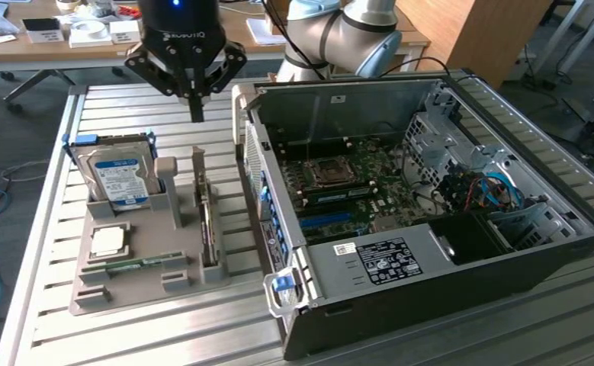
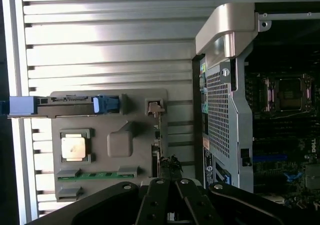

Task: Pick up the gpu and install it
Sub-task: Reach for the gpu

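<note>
Exterior view, left to right: blue-labelled hard drive (image 1: 119,177) upright at centre left in a grey holder (image 1: 149,293) on the slatted worktop (image 1: 104,339). Processor chip (image 1: 108,242) lies flat and memory stick (image 1: 134,264) stands on its long edge in the lower-left pockets. gpu (image 1: 208,225) stands on edge in the holder's right-hand slot, left of centre, ungripped. Claw (image 1: 196,113) at upper left-centre points down with fingers pressed together and nothing in them, hovering near the holder's far end, apart from the gpu. Open computer case (image 1: 460,252) in the right half, motherboard (image 1: 348,191) exposed.
</note>
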Available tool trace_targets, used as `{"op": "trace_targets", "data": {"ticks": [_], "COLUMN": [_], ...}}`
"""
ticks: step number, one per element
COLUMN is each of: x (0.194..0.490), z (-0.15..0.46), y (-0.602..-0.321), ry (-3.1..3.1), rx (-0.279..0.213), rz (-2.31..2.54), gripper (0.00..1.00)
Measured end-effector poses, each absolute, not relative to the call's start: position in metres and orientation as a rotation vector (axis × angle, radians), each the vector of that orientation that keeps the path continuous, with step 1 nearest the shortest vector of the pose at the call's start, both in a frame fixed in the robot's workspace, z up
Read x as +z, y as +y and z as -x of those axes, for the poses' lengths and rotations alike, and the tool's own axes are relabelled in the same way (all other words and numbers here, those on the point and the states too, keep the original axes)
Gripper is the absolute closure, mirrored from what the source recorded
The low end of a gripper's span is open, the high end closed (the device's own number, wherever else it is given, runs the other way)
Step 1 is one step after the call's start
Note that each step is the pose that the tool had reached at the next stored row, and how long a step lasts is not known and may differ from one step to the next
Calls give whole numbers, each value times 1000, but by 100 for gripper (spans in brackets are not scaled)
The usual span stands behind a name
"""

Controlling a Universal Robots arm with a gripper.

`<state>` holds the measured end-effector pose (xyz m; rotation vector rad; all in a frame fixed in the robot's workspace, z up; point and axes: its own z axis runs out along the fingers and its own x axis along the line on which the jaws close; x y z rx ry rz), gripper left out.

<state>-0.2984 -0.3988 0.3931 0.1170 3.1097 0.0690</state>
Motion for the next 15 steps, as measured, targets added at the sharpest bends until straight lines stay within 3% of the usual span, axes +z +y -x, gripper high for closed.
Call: {"op": "trace_targets", "data": {"ticks": [15], "x": [393], "z": [310], "y": [-409], "ry": [3110], "rx": [69], "rz": [-117], "gripper": [89]}}
